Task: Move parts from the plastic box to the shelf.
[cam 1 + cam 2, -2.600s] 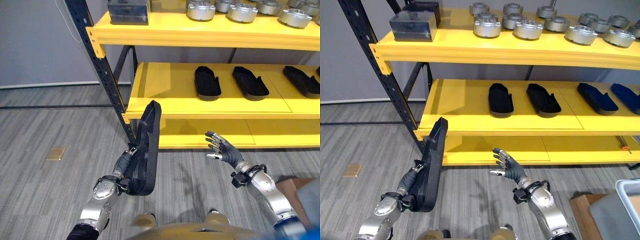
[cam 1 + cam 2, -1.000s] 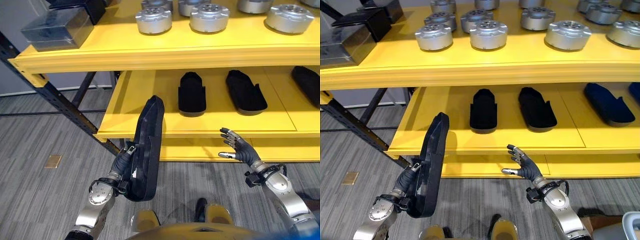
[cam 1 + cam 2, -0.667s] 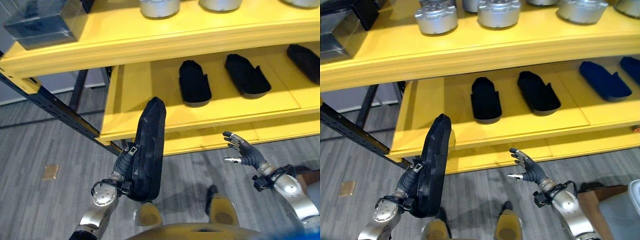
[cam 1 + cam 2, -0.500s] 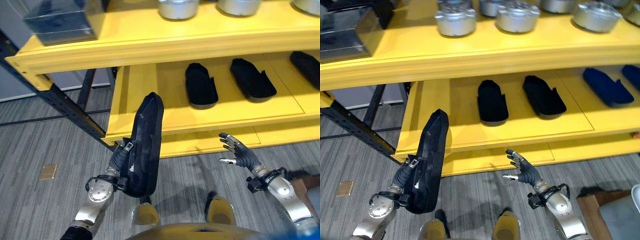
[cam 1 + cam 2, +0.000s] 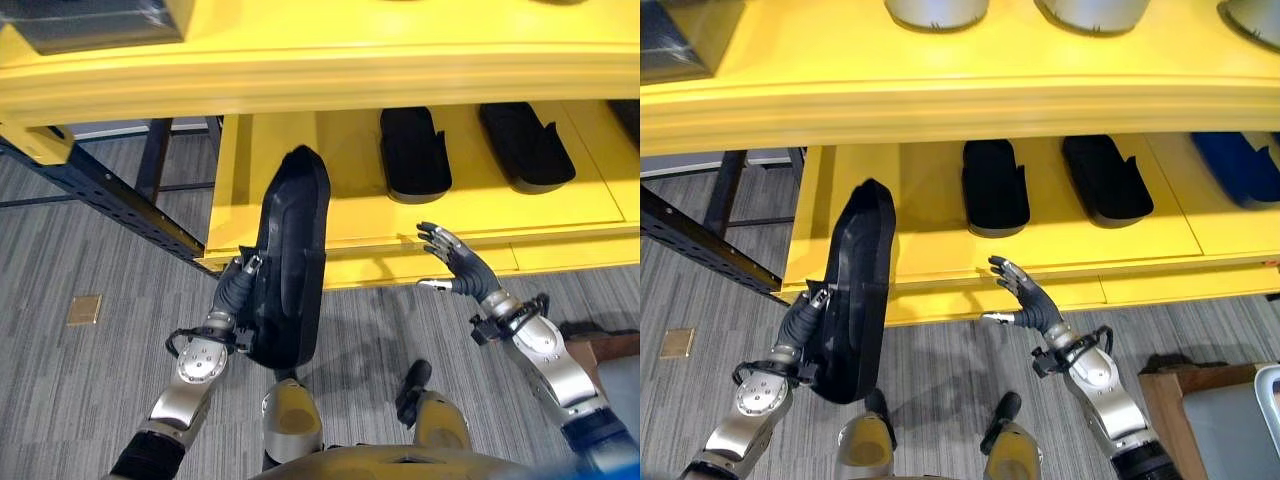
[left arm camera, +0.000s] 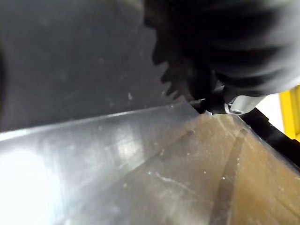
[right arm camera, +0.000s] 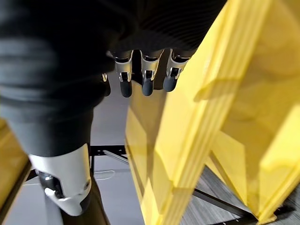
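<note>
Yellow shelf (image 5: 300, 215) with dark blue uprights is faced, over grey plank flooring. A long black part (image 5: 288, 262) is held upright in the left hand (image 5: 236, 292), fingers curled round its left side edge; its top end overlaps the front edge of the middle level, at the empty left bay. It is not yet laid down. Two similar black parts (image 5: 995, 186) are already seated further right on that level, a blue one (image 5: 1235, 165) at the far right. The right hand (image 5: 1024, 299) is held empty, fingers spread straight, just in front of the shelf lip. A corner of the plastic box (image 5: 1272, 395) is seen at lower right; contents cannot be judged. Judged: mid-task, current part in transit, placement left.
</note>
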Tool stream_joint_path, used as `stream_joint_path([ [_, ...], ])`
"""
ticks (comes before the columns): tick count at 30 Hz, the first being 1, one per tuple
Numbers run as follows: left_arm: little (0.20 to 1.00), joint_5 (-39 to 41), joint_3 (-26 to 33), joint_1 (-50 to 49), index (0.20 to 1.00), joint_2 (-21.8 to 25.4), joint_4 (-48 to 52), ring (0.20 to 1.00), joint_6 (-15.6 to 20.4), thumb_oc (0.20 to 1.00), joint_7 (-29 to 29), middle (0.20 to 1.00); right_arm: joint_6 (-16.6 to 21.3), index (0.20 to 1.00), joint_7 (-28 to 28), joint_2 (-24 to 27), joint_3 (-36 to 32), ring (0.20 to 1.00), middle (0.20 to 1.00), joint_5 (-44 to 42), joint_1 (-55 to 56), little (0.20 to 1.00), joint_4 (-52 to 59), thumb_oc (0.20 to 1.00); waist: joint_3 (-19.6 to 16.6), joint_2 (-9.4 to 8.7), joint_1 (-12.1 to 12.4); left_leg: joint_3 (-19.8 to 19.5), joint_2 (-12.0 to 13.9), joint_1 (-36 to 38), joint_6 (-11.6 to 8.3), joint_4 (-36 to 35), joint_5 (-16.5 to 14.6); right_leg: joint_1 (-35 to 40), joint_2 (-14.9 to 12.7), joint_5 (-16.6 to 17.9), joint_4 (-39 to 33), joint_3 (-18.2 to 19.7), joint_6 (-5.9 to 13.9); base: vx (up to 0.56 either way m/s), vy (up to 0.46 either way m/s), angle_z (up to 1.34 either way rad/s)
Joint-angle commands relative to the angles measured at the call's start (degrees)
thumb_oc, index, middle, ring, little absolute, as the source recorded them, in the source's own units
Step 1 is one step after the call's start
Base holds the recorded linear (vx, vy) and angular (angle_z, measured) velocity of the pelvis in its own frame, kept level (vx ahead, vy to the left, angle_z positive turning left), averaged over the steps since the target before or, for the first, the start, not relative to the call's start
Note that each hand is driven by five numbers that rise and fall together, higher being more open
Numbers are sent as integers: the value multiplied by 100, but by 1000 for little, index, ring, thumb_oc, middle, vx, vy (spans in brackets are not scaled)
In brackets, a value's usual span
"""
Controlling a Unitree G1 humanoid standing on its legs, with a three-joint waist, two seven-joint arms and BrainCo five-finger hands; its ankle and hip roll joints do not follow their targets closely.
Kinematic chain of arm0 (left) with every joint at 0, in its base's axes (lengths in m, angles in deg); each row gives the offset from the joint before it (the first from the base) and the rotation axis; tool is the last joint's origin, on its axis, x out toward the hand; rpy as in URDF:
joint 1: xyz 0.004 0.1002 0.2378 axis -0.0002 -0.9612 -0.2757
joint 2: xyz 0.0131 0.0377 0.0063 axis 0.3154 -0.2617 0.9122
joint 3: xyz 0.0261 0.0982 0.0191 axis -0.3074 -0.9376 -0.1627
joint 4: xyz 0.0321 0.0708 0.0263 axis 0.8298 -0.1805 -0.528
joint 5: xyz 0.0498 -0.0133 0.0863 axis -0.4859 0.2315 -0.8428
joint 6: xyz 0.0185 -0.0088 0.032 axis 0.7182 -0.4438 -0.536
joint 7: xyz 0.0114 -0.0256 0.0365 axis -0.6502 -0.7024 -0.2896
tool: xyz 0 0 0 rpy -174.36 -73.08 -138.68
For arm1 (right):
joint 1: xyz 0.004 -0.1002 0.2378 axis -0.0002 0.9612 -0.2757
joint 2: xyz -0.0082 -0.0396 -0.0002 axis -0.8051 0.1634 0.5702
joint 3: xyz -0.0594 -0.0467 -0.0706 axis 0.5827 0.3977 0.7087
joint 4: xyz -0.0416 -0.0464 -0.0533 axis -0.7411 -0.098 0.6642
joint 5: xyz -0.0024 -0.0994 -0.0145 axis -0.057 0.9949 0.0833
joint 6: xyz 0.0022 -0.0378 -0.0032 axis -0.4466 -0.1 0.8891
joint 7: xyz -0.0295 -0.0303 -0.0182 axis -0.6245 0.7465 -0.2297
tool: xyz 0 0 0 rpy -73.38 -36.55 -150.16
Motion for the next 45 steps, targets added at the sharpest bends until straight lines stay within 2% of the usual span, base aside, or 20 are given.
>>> stream_joint_path([
  [1, 200, -86, 121, 492, 200, 96, 467, 200, 500, 200, 536, 200, 123, 1000, -223, 96, -95, 1000, 1000, -149, -246, 1000, 618, 1000, -41, -158, 54, -380, 114, -824, 99, 723, -67, 528, -352, -848, 646, -93, 421, 80, -23, -18],
  [3, 200, -125, 117, 683, 200, 90, 412, 200, 485, 200, 783, 200, -19, 1000, -380, 126, -79, 1000, 1000, -326, -365, 1000, 710, 1000, -18, -161, 44, -448, 142, -927, 78, 852, -79, 472, -328, -903, 768, -71, 378, 98, -12, -16],
  [4, 200, -192, 109, 813, 200, 62, 392, 200, 367, 200, 1024, 200, -146, 1000, -384, 114, -51, 1000, 1000, -557, -410, 1000, 850, 1000, 0, -162, 30, -490, 166, -1014, 74, 964, -93, 410, -307, -937, 876, -48, 347, 108, -9, -12],
  [9, 200, -257, -59, 1454, 200, -16, 207, 200, 330, 200, 1516, 200, -235, 1000, -112, 107, -145, 1000, 1000, -698, -949, 1000, 1303, 1000, 260, -153, -96, -608, 193, -1506, 68, 1273, -181, -271, -320, -1083, 1448, 155, 301, -50, 29, -9],
  [12, 200, -62, -32, 1720, 200, -91, 176, 200, 216, 200, 1767, 200, -463, 1000, 60, 176, -316, 1000, 1000, -765, -1204, 1000, 1518, 1000, 420, -102, -189, -660, 157, -1722, 86, 1453, -255, -619, -363, -1147, 1722, 300, 299, -85, 98, -13],
  [16, 200, -66, 19, 1947, 200, -140, 56, 200, 120, 200, 2056, 200, -441, 1000, 70, 230, -510, 1000, 1000, -870, -1325, 1000, 1705, 1000, 543, -61, -277, -714, 138, -1969, 102, 1687, -336, -943, -411, -1215, 2007, 442, 296, -67, 76, -10],
  [20, 200, 699, 147, 2351, 200, -230, -236, 200, -72, 200, 2209, 200, -152, 1000, 179, 208, -646, 1000, 1000, -899, -1666, 1000, 1932, 1000, 702, 15, -382, -776, 104, -2289, 135, 2006, -447, -1388, -496, -1288, 2402, 636, 292, -81, 81, -11],
  [24, 200, 652, 242, 2691, 200, -277, -550, 200, -266, 200, 2376, 200, 87, 1000, 380, 161, -745, 1000, 1000, -697, -2112, 1000, 2009, 1000, 829, 86, -449, -776, 102, -2515, 163, 2206, -507, -1710, -546, -1379, 2709, 758, 257, -85, 73, -7],
  [30, 200, 476, 533, 3205, 200, 18, -939, 200, -460, 200, 2667, 200, 322, 1000, 656, 361, -1153, 1000, 1000, -528, -2419, 1000, 2104, 1000, 994, 177, -564, -763, 82, -2929, 194, 2476, -591, -2342, -645, -1438, 3144, 950, 238, -99, 53, -2],
  [35, 200, 311, 746, 3389, 200, 272, -1161, 200, -692, 200, 2843, 200, 320, 1000, 589, 514, -1379, 1000, 1000, -554, -2331, 1000, 2129, 1000, 997, 226, -650, -774, 96, -3198, 185, 2622, -645, -2712, -636, -1468, 3348, 1055, 204, -55, 15, -7],
  [38, 200, 52, 912, 3593, 200, 584, -1359, 200, -913, 200, 2876, 200, 351, 1000, 537, 640, -1579, 1000, 1000, -535, -2248, 1000, 2174, 1000, 997, 242, -720, -781, 116, -3490, 182, 2778, -697, -3095, -642, -1464, 3517, 1123, 169, -82, 17, -4],
  [45, 200, 96, 1126, 3890, 200, 998, -1779, 200, -1288, 200, 2820, 200, 397, 1000, 344, 836, -1875, 1000, 1000, -684, -2190, 1000, 2142, 1000, 997, 301, -838, -775, 77, -3716, 181, 2929, -767, -3456, -613, -1425, 3650, 1243, 134, -32, 44, -6],
])
